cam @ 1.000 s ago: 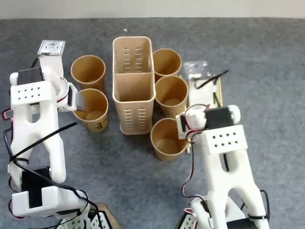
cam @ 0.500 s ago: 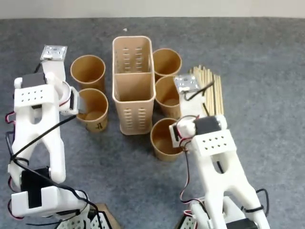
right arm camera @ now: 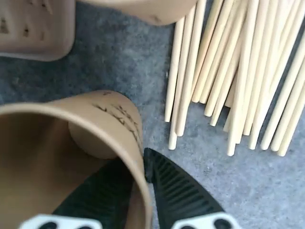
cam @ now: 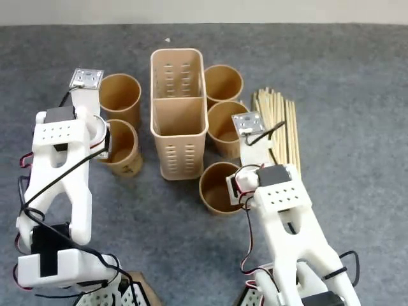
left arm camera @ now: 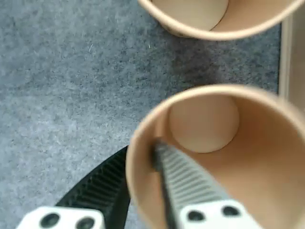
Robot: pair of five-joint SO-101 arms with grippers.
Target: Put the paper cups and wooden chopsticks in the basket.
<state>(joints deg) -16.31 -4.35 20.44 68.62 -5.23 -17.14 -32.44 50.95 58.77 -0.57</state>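
A tall beige basket (cam: pixel 178 156) stands in the middle with paper cups on both sides. My left gripper (cam: pixel 105 145) straddles the wall of the nearer left cup (cam: pixel 124 150). It is closing on that cup (left arm camera: pixel 214 143), one finger inside and one outside (left arm camera: pixel 143 150). A second left cup (cam: pixel 120 94) stands behind it. My right gripper (cam: pixel 237 185) pinches the rim of the near right cup (cam: pixel 217 189). It is shut on that cup's wall (right arm camera: pixel 57 138), with the jaws either side (right arm camera: pixel 138 160). Wooden chopsticks (cam: pixel 278 124) (right arm camera: pixel 238 71) lie in a bundle to the right.
Two more cups (cam: pixel 223 81) (cam: pixel 226 127) stand against the basket's right side, between it and the chopsticks. Grey carpet (cam: pixel 357 95) lies open at the far right and in front of the basket.
The right arm swung left, off the chopsticks, and its gripper came onto the near right cup's rim. The left arm came down onto the nearer left cup.
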